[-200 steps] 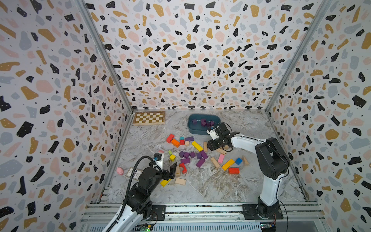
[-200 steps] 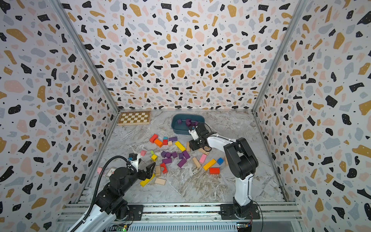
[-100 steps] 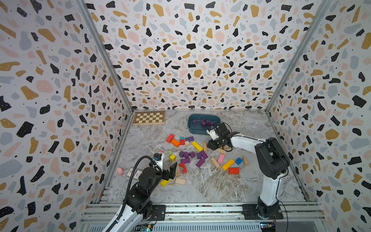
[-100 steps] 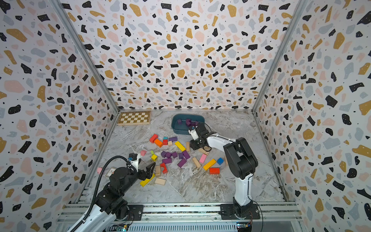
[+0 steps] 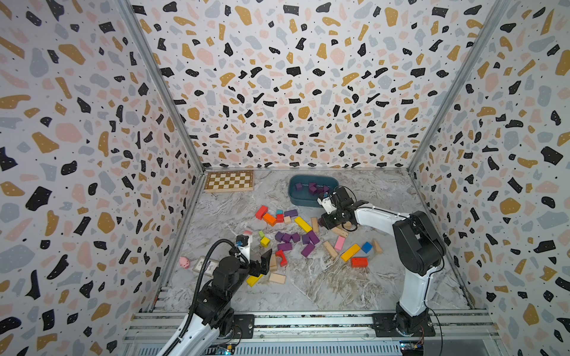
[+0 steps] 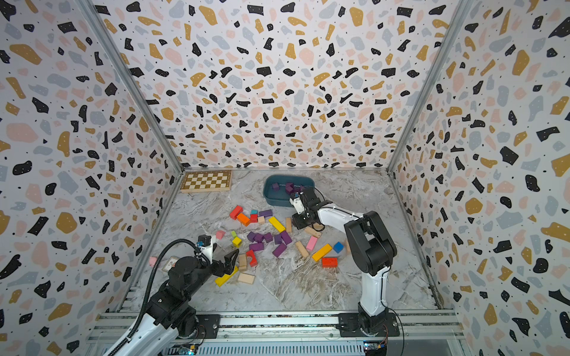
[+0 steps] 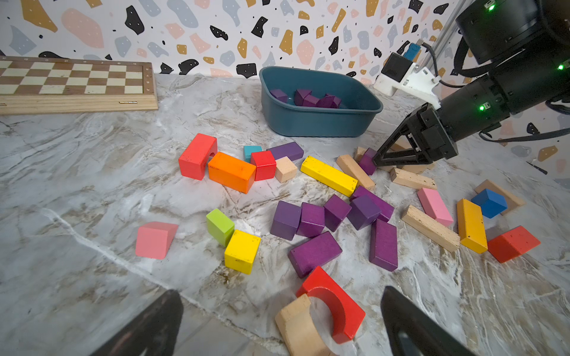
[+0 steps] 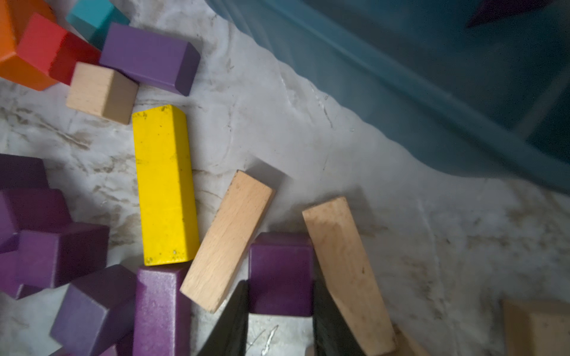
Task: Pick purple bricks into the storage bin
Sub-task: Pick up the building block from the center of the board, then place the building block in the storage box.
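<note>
The right jaws are pinching a purple cube that looks not yet lifted off the bench, one jaw flat against each side face. The cube sits just near of the bin, toward its right end, squeezed between a tan plank and a second plank. Gripping across those two faces is probably the only way in, since the thin jaws fit the gaps beside the planks. The second plank leans against one jaw, so it may shift when the cube rises. From here the carry is short: up and a little far, over the bin's low wall

The bin, at the far side right of centre, already holds several purple bricks. A purple cluster waits mid-bench, and a purple bar lies further left near an orange block

The left jaws are spread wide and empty, low at the near left by a red arch, seemingly held back to leave the right arm room
</note>
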`<state>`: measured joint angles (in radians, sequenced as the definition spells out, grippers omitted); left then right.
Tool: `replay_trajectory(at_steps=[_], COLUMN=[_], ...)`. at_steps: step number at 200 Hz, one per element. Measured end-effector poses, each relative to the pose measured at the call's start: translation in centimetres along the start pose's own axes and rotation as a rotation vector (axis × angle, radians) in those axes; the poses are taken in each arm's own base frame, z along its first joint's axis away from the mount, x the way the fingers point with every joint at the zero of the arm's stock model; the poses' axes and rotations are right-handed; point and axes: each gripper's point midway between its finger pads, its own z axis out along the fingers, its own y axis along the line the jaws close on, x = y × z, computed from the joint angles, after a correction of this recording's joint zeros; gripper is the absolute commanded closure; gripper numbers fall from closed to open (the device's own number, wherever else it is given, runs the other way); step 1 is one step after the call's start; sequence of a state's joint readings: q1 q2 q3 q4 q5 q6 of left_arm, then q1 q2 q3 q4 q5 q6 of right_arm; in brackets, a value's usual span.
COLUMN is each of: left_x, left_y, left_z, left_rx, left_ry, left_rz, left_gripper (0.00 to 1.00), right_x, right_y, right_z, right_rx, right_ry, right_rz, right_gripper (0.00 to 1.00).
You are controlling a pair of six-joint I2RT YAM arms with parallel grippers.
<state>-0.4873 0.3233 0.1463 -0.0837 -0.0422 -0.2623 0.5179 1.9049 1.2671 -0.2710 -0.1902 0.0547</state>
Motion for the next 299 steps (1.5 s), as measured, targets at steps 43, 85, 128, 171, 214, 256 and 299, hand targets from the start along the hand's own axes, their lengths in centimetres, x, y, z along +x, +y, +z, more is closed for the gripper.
replay_trajectory(at_steps=[43,85,128,171,214,256,299], left_x=[0.0,0.1,0.1,0.0,0.0,0.0,0.0], left_y=[0.0,0.0,0.0,0.0,0.0,0.0,0.0], left_z=[0.0,0.0,0.0,0.0,0.0,0.0,0.0], left_rx=[-0.001,-0.001,-0.001,-0.001,0.000,0.000,0.000], left_ry=[0.002,0.003,0.003,0.001,-0.002,-0.002,-0.002], left_rz=[0.000,0.000,0.000,0.000,0.000,0.000,0.000], left_gripper=[0.01,0.01,0.01,0.01,0.01,0.01,0.01], right_x=[-4.4,-9.7,-16.9,-20.1,-19.8,-19.1,-19.2], right_y=[0.4,0.6,0.4,-0.6,-1.5,-2.1,-3.1], right_z=[-3.0,-6.0,-6.4,-1.3,3.1,5.4,7.2], right_rx=[0.010,0.030,0.045,0.045,0.044,0.047,0.052], right_ry=[-0.082,-0.181,-0.298,-0.281,-0.238,-0.224,-0.241], right_rz=[-0.016,-0.030,-0.042,-0.030,0.001,0.032,0.060], right_gripper=[0.80,0.83,0.86,0.87,0.88,0.89,0.89])
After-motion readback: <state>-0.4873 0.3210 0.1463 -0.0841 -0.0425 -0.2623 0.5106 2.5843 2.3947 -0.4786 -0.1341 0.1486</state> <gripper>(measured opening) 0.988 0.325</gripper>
